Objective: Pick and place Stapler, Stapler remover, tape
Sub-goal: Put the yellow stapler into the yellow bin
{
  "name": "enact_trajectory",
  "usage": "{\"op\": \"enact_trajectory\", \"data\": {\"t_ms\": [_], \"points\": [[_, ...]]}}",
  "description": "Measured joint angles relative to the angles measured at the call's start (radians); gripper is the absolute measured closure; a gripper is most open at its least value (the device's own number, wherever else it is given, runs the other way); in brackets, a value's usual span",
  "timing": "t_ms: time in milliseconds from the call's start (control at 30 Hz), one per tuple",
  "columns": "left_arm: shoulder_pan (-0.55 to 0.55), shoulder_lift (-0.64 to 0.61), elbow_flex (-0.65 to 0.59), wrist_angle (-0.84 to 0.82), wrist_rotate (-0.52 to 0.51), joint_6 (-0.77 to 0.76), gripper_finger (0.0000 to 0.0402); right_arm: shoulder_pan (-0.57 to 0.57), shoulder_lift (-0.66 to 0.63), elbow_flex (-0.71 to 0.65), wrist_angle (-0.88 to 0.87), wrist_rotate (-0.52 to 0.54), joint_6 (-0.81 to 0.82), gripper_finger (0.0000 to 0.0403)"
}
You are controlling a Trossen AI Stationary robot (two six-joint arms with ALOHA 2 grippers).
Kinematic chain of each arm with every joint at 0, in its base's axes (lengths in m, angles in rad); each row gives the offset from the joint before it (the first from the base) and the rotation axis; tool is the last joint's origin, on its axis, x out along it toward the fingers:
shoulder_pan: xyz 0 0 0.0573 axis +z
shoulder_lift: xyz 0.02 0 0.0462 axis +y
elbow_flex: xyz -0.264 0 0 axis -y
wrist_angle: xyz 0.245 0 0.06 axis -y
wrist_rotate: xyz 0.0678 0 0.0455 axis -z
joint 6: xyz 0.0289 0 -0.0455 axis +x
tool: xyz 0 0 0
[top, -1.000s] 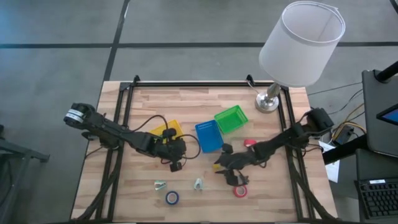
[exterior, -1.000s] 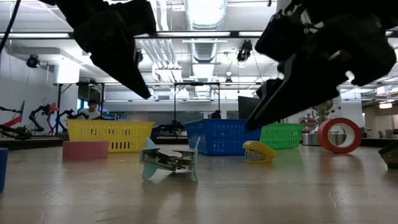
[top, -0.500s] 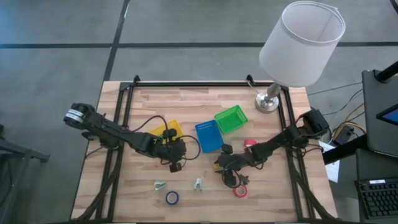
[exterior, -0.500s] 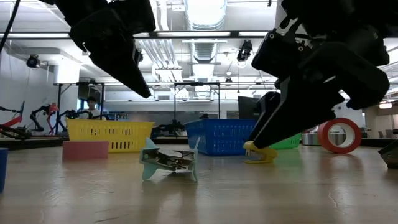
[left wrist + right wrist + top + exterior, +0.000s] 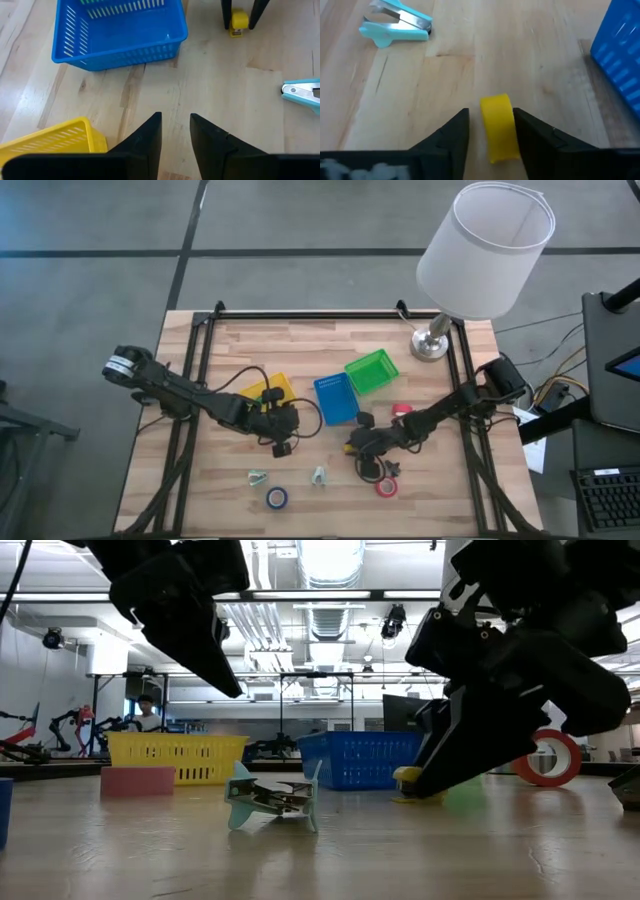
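Right gripper (image 5: 490, 131): fingers apart, straddling the yellow stapler (image 5: 497, 127) beside the blue bin (image 5: 335, 399).
Left gripper (image 5: 175, 131): fingers narrowly apart, empty, near the yellow bin (image 5: 268, 389).

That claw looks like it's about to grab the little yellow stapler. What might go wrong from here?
The right gripper straddles the yellow stapler with its fingers open. Only one end of the stapler lies between them, so closing might twist or squirt it out. The blue bin sits close beside it, so a skid or a low lift might bump it. The left gripper hovers open nearby, so the arms might crowd each other.
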Motion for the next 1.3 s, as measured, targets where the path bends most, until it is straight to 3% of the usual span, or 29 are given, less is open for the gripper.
{"op": "enact_trajectory", "data": {"t_ms": [267,567,767,1300], "points": [[-0.008,0.0,0.0,0.003,0.0,0.0,0.0302,-0.001,0.002,0.006,-0.016,-0.003,0.066,0.0337],[-0.014,0.0,-0.001,0.035,0.0,-0.004,0.0301,0.0,0.001,0.077,-0.019,-0.017,0.021,0.0322],[-0.027,0.0,-0.016,0.087,0.005,-0.005,0.0305,0.0,0.001,0.148,-0.018,-0.023,-0.015,0.0332],[-0.095,0.001,-0.248,0.567,0.053,-0.006,0.0298,-0.021,0.0,0.305,-0.055,-0.029,-0.121,0.0329]]}}
